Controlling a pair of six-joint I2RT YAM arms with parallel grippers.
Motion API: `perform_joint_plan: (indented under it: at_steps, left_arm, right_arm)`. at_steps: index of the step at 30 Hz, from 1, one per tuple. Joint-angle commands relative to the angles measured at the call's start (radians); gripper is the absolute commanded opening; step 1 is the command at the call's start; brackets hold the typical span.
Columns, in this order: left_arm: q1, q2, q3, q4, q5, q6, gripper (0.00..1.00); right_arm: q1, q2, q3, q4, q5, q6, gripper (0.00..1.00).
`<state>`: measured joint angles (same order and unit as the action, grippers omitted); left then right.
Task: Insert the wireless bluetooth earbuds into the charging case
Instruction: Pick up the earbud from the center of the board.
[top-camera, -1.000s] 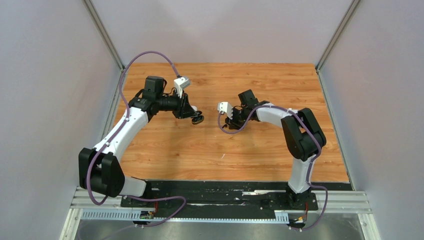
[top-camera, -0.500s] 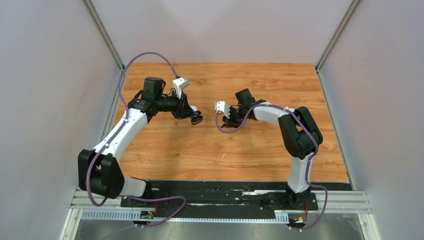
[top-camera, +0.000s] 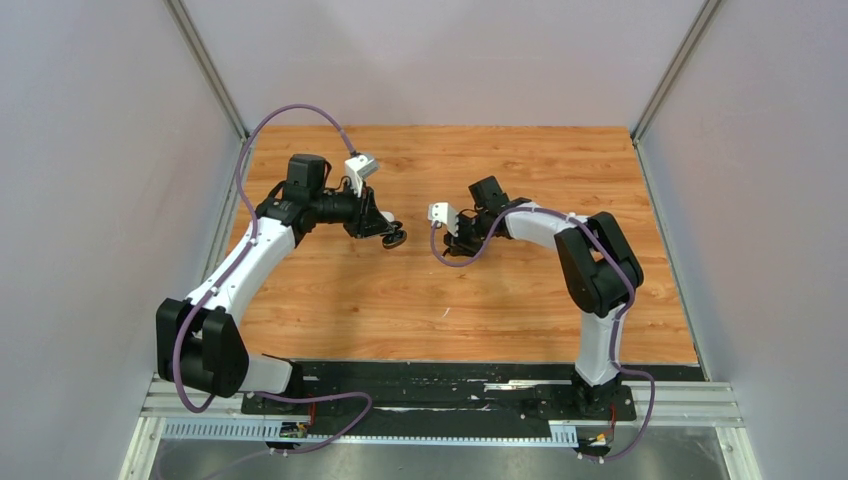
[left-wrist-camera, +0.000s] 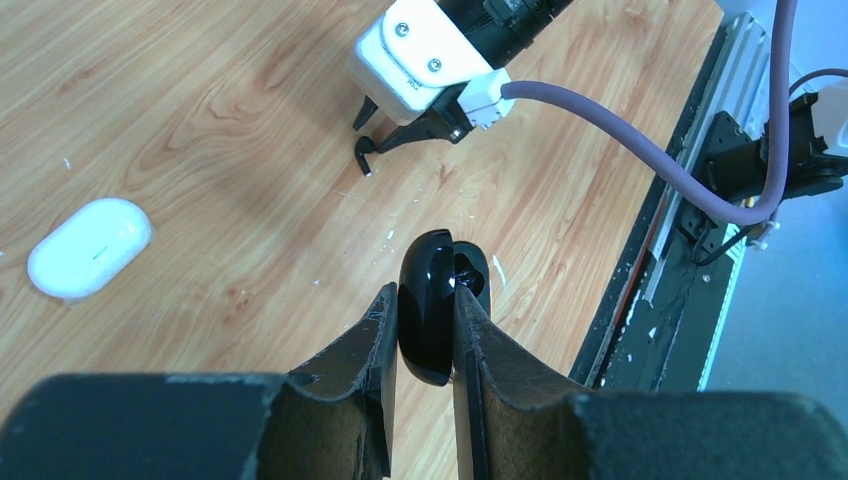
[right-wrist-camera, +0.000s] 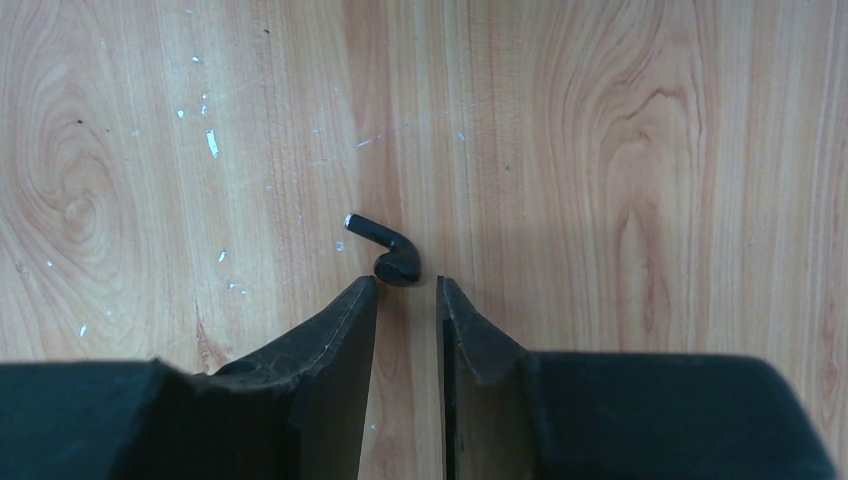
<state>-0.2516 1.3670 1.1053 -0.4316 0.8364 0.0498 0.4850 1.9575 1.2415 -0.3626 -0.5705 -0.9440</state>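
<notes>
My left gripper (left-wrist-camera: 425, 300) is shut on a glossy black charging case (left-wrist-camera: 432, 262) and holds it on edge above the wooden table; its lid looks partly open at the far end. In the top view this gripper (top-camera: 394, 237) sits left of centre. A black earbud with a short stem (right-wrist-camera: 390, 256) lies on the table just beyond the tips of my right gripper (right-wrist-camera: 405, 292), which is open with a narrow gap and empty. The earbud also shows in the left wrist view (left-wrist-camera: 363, 160), below the right gripper (left-wrist-camera: 400, 135). The white earbuds are out of view.
A closed white oval case (left-wrist-camera: 88, 247) lies on the table to the left in the left wrist view. The black base rail (left-wrist-camera: 700, 200) runs along the table's near edge. Grey walls (top-camera: 100, 200) enclose the table on three sides.
My right gripper has crept a little to the left and closer to the black earbud. The left arm with the case has barely moved.
</notes>
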Motion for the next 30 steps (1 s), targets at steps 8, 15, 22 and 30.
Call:
perform_joint_plan:
  at_steps: [8, 15, 22, 30]
  left_arm:
    - [0.012, -0.028, -0.01, 0.049, 0.011, -0.013, 0.0]
    - [0.015, -0.025, -0.014, 0.051, 0.01, -0.014, 0.0]
    - [0.014, -0.023, -0.017, 0.056, 0.012, -0.017, 0.0]
    - [0.011, 0.005, 0.003, 0.066, -0.045, -0.044, 0.0]
  right_arm:
    - [0.027, 0.033, 0.026, -0.038, 0.006, -0.012, 0.29]
    - [0.03, 0.038, 0.029, -0.04, 0.015, -0.013, 0.25]
    - [0.03, 0.03, 0.017, -0.042, 0.024, -0.014, 0.1]
    - [0.044, -0.109, 0.007, -0.052, 0.138, -0.115, 0.0]
